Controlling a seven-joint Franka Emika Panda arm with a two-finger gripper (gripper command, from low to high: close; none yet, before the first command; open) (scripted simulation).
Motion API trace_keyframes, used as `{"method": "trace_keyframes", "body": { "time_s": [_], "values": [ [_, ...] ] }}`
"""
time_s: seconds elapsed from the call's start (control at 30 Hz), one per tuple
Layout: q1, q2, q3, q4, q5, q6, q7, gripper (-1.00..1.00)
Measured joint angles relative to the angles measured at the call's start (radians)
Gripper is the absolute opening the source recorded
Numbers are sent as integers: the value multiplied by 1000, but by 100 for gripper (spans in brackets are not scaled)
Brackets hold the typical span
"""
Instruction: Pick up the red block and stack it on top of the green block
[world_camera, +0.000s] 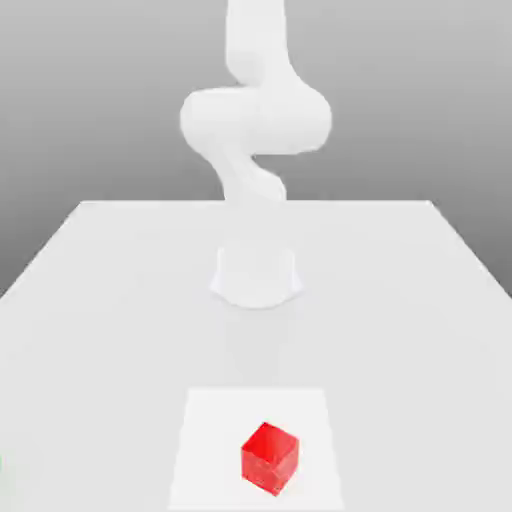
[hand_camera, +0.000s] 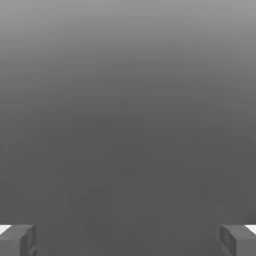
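Note:
The red block is a small glossy cube resting on the white table near the front edge, turned so that one corner faces forward. A faint thin sliver of green, the green block, sits at the exterior view's left edge, level with the red block. In the hand view my gripper is open, its two grey fingertips far apart with nothing between them and plain grey backdrop ahead. The white arm rises from its base and leaves the frame at the top.
The arm's round base stands mid-table, behind the red block. A slightly brighter square patch lies under the red block. The white table spreads wide to both sides of the base.

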Motion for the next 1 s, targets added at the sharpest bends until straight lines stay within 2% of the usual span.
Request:
{"method": "trace_keyframes", "body": {
  "time_s": [0.3, 0.47, 0.63, 0.8, 0.93, 0.97, 1.0],
  "values": [
    [151, 334, -130, -91, 78, 140, -381, 0],
    [199, 517, -164, -140, 121, 216, -590, 0],
    [219, 695, -168, -190, 130, 295, -774, 0],
    [209, 863, -162, -234, 79, 383, -898, 0],
    [174, 1005, -114, -218, 134, 497, -957, 0],
    [160, 1040, -97, -213, 149, 525, -968, -100],
    [160, 1040, -97, -213, 149, 525, -968, -100]
  ]
}}
